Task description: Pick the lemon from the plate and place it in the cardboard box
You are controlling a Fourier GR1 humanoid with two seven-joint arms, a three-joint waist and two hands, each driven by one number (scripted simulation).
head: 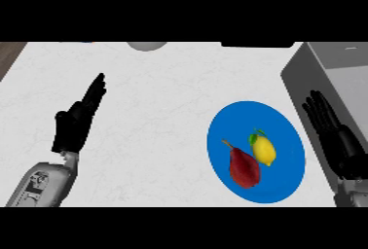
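Looking down, I see lemon (pixel 265 150) and red pear (pixel 244 168) touching on the blue plate (pixel 223 126); both hands, left (pixel 75 121) and right (pixel 332 127), released; grey box (pixel 323 68) beside.

Bright, even light; faint shadows.

- We note the plate (pixel 223 146) on the worktop (pixel 158 97), right of centre, toward the near edge.
- On the plate: lemon (pixel 265 149) right of middle; a pear (pixel 244 168) just left of it and a little nearer to us, the two touching or nearly so.
- Cardboard box (pixel 316 68) stands at the worktop's right edge, behind and right of the plate, close beside it.
- Right hand (pixel 332 129) lies between the plate and the box, at the right edge.
- Left hand (pixel 78 121) over the worktop's left part, well apart from the plate.
- A rounded object (pixel 147 45) sits at the far edge, near its middle; we cannot tell what.
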